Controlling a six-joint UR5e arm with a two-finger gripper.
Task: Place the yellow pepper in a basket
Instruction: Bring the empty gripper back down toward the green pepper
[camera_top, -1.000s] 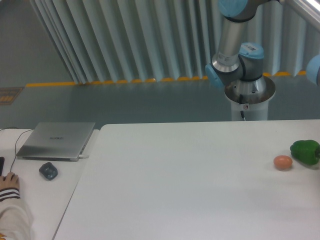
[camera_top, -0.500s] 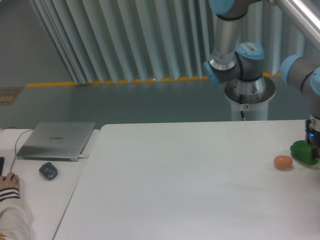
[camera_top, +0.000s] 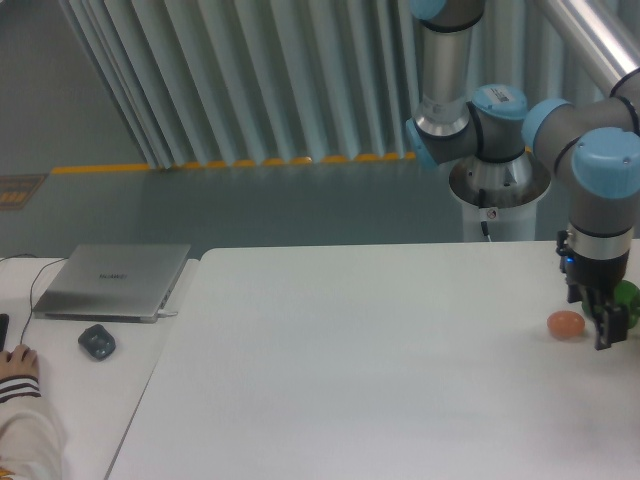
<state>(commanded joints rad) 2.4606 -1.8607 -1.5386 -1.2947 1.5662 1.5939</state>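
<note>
No yellow pepper shows. The gripper (camera_top: 604, 325) hangs from a vertical wrist at the table's (camera_top: 380, 380) right edge, beside the egg (camera_top: 565, 323), covering the green pepper (camera_top: 628, 296); the fingers are fully open.

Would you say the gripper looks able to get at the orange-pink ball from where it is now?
Probably yes: the gripper hangs just right of the orange-pink ball, nothing lies between them, and only the green pepper sits behind.
</note>
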